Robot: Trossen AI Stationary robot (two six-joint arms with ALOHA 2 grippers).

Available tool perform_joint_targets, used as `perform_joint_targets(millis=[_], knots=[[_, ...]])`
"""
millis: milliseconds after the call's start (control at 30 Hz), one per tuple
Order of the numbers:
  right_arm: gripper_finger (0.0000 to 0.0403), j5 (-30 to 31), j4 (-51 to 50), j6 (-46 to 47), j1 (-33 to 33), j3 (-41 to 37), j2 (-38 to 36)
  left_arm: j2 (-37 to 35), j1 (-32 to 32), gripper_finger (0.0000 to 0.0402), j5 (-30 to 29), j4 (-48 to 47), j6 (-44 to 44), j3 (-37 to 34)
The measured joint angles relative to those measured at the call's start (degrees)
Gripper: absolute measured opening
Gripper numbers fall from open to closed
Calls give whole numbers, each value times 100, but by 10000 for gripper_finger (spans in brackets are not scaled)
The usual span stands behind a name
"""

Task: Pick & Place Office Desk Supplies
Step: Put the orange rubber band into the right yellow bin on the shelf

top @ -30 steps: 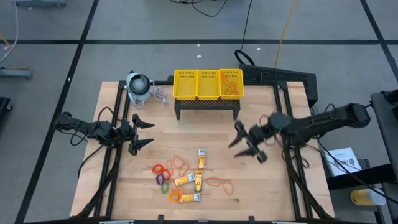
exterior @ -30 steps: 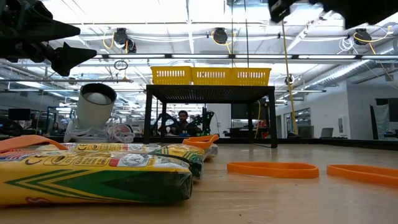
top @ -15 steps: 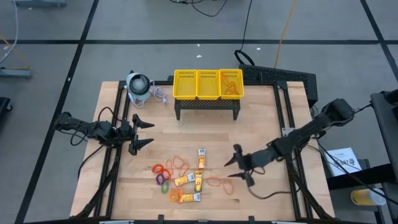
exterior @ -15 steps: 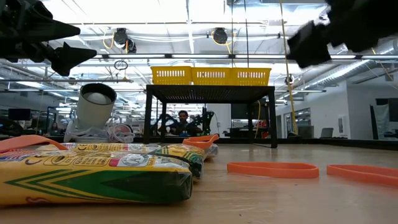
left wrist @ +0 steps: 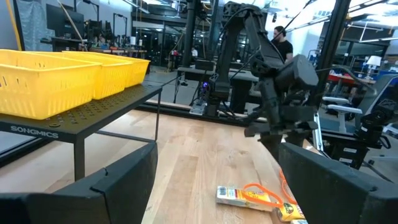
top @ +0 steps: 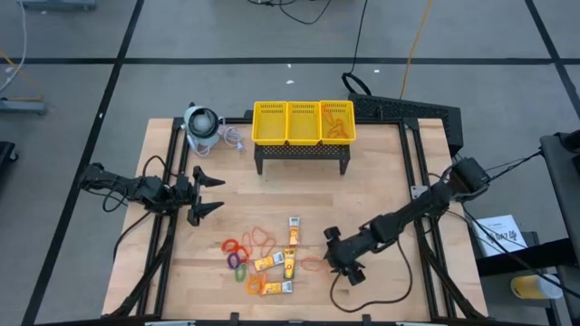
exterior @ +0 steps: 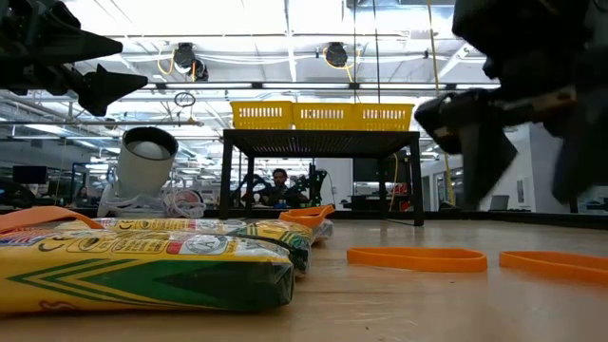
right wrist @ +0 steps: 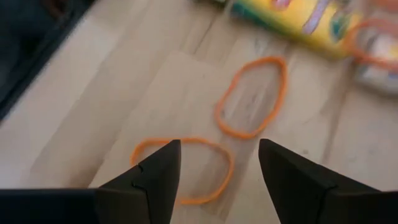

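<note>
Where the table (top: 390, 299) comes nearest, counted from above: four yellow-orange packets (top: 276, 287) in a loose cluster left of centre, five small rings (top: 237, 260) (two red, purple, green, orange) just left of them, and a few orange loops (top: 260, 237) just beyond. Seen level in the low view, only packets stacked large at the left and two flat rubber bands (exterior: 416, 258) to the right.

Hanging low just right of the cluster: right gripper (top: 337, 256), arm stretched long and slanting in from the far right. Fingers (right wrist: 158, 168) spread apart, holding nothing, straddling the nearer of the two rubber bands in its wrist view — touching or not, cannot tell. Only a dark blur in the low view.

Waiting farther back at the left edge: left gripper (top: 208, 195), arm level, pointing right, fingers wide apart and empty. Shown from its wrist, the right gripper reaching down beyond one packet.

At the far side: one yellow mesh basket (top: 303, 110) with three compartments, orange bands in the right one; just left of it, one round device (top: 201, 122).
</note>
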Motion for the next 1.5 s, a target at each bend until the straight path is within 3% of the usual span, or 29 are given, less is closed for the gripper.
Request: perform_joint_targets(millis=[200, 600, 800, 1067, 1300, 1500], knots=[[194, -102, -91, 0, -108, 23, 148, 0, 0, 340, 0, 1, 2, 0], [181, 705, -771, -117, -96, 39, 639, -1, 0, 340, 0, 0, 2, 0], [129, 793, -1237, -81, -158, 32, 667, 0, 0, 340, 0, 0, 2, -2], [13, 660, -1247, -185, -168, 23, 677, 0, 0, 340, 0, 0, 1, 0], [2, 685, -1193, -280, -219, 16, 598, 0, 0, 340, 0, 0, 2, 0], [1, 1503, -1350, -379, -358, -15, 96, 0, 0, 340, 0, 0, 2, 0]])
